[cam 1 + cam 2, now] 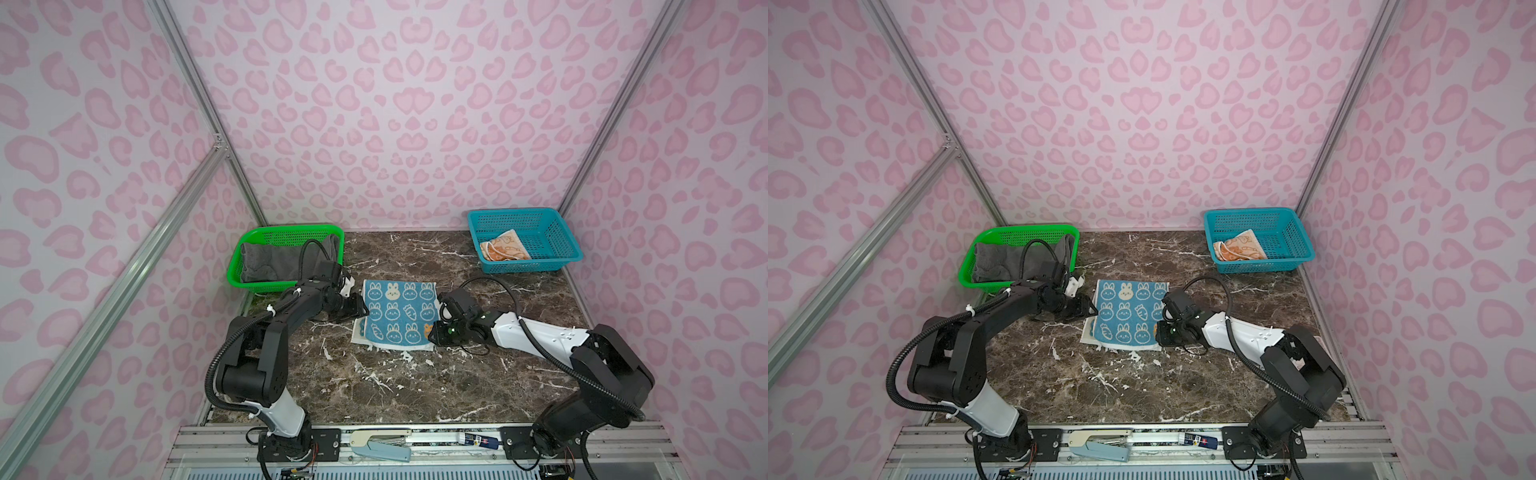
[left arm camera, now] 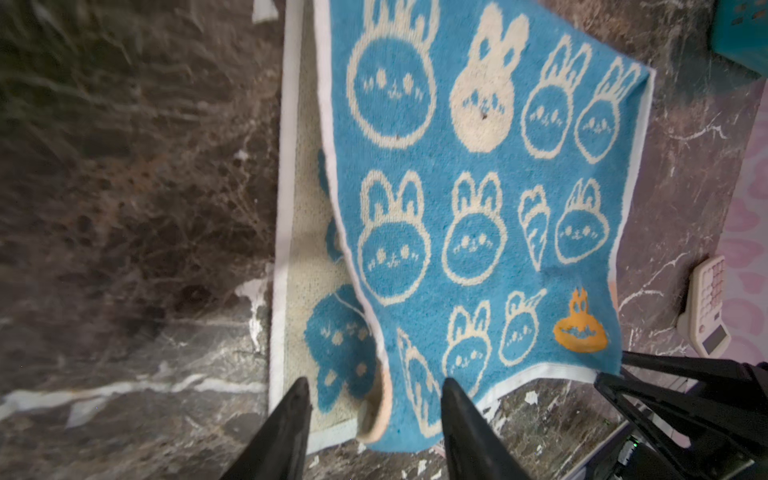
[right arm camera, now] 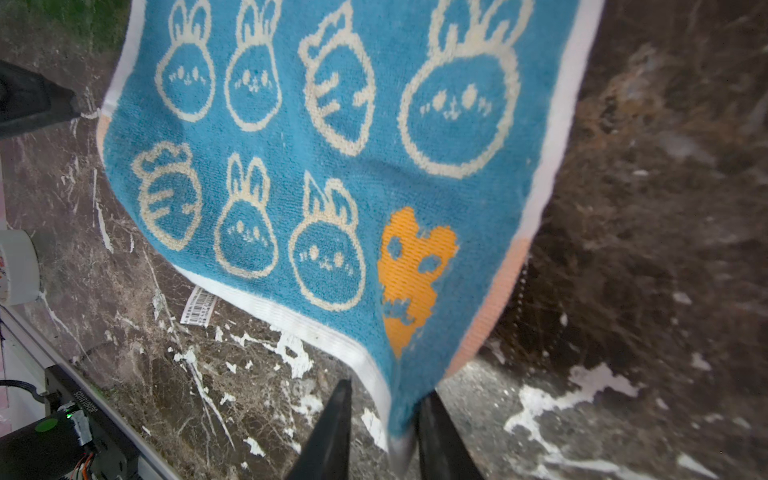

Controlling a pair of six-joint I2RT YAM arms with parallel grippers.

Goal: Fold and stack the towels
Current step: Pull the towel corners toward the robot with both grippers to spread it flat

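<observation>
Closest to me, a pale blue and cream stapler [image 1: 382,449] and a small tube [image 1: 478,439] lay on the metal rail [image 1: 436,430] that carried both arm bases. Beyond it stretched a dark brown marble tabletop [image 1: 395,386] with white veins and chipped patches, shut in by walls [image 1: 395,104] printed with pink spots.

The blue towel [image 1: 399,311] lay folded in the middle of the tabletop. Its top layer showed cream rabbits, carrots and one orange rabbit inside a white border, and a cream under-layer stuck out along the left side.

The left claw [image 2: 374,380] stood well open, its fingers astride the near left corner without pinching it. The right claw [image 3: 387,388] was only slightly parted around the near right corner, with a gap at one finger.

The dark-grey towel [image 1: 262,259] sat bunched in the green basket [image 1: 291,229] at the back left. The orange-cream towel [image 1: 505,247] lay crumpled in the teal basket [image 1: 519,212] at the back right.
</observation>
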